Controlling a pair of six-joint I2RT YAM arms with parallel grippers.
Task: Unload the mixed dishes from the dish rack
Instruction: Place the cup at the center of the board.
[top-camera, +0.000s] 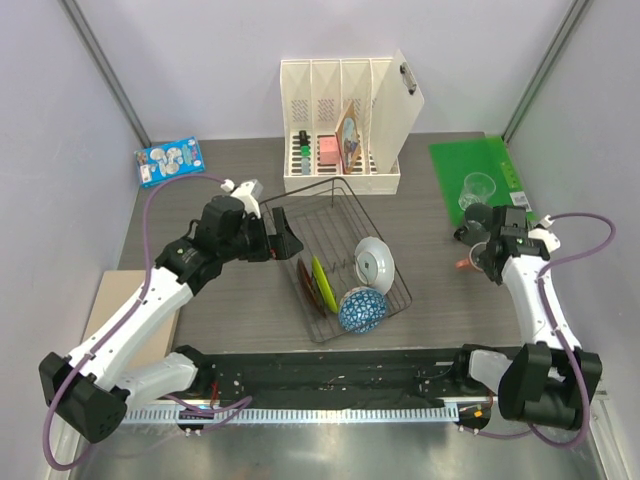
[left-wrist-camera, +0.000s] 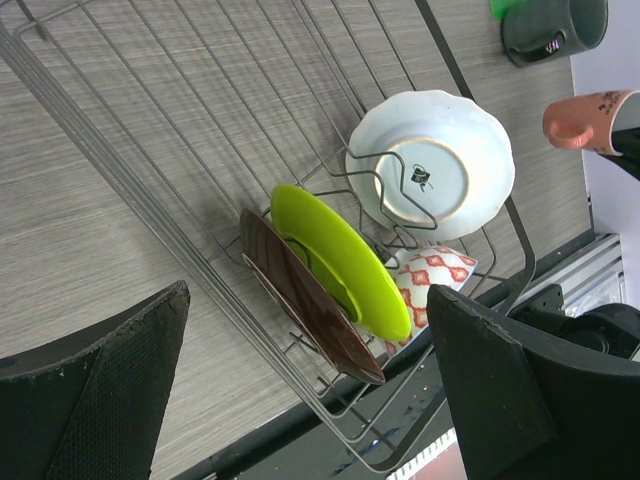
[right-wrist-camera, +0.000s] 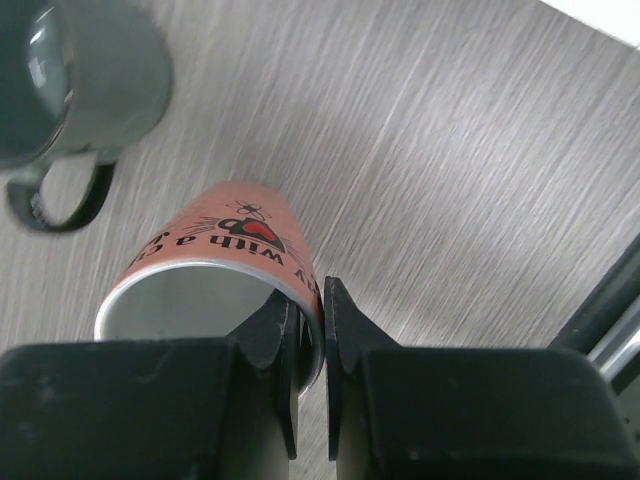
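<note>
The dark wire dish rack stands mid-table. It holds a dark brown plate, a lime-green plate, a white plate and a blue patterned bowl. My left gripper is open and empty over the rack's left side. Its wrist view shows the white plate, lime-green plate, dark brown plate and bowl. My right gripper is shut on the rim of the pink mug, low over the table to the right of the rack. The dark grey mug stands beside it.
A clear glass stands on a green mat at the back right. A cream slotted file holder stands behind the rack. A blue packet lies at the back left. A wooden board lies at the left edge.
</note>
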